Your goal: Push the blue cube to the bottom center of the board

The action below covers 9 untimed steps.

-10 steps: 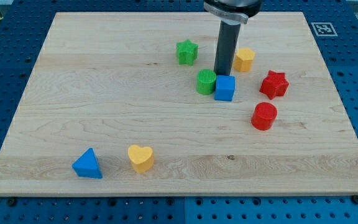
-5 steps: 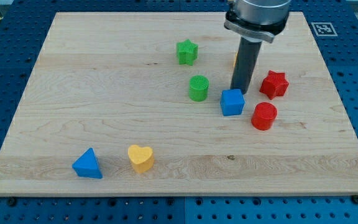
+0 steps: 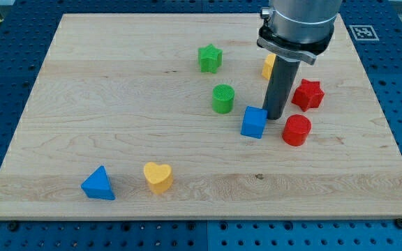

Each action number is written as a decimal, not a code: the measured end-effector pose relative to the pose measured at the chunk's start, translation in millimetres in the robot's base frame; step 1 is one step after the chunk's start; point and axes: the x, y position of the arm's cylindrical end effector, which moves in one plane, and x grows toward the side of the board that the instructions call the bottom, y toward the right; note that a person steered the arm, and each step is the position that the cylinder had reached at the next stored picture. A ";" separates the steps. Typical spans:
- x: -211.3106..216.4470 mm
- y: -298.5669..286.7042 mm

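Observation:
The blue cube (image 3: 254, 123) lies right of the board's middle, turned a little. My tip (image 3: 274, 116) rests on the board just to the cube's upper right, touching or nearly touching its corner. The green cylinder (image 3: 222, 98) is up and left of the cube. The red cylinder (image 3: 296, 130) is to the cube's right, close to my tip.
A red star (image 3: 308, 94) lies right of the rod. A yellow block (image 3: 268, 67) is partly hidden behind the rod. A green star (image 3: 209, 58) sits toward the view's top. A blue triangle (image 3: 98, 184) and a yellow heart (image 3: 158, 176) lie at the bottom left.
My tip moved right and down over the second. The blue cube slid down the view, away from the green cylinder, and turned; lately it drifted slightly left.

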 end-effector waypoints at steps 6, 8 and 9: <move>31.3 -110.3; 47.7 -127.6; 40.4 -126.5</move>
